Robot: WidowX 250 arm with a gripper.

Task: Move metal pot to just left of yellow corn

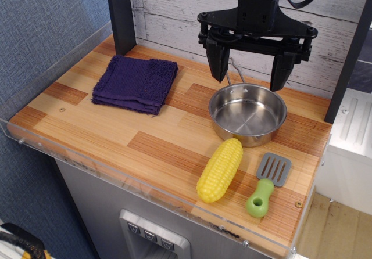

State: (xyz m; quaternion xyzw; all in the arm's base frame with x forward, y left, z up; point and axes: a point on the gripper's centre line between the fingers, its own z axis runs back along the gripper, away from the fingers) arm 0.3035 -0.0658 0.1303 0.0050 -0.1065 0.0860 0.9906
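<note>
The metal pot [248,115] is a shallow shiny steel pan sitting upright on the wooden table at the right back, its thin wire handle pointing away toward the wall. The yellow corn [220,169] lies just in front of the pot, almost touching its front rim, angled toward the table's front edge. My black gripper [251,73] hangs above the pot's far rim with its two fingers spread wide apart. It is open and holds nothing.
A folded purple cloth [136,83] lies at the back left. A grey toy spatula with a green handle [268,183] lies right of the corn. A clear plastic rim [145,186] edges the table's front and left side. A plank wall stands behind.
</note>
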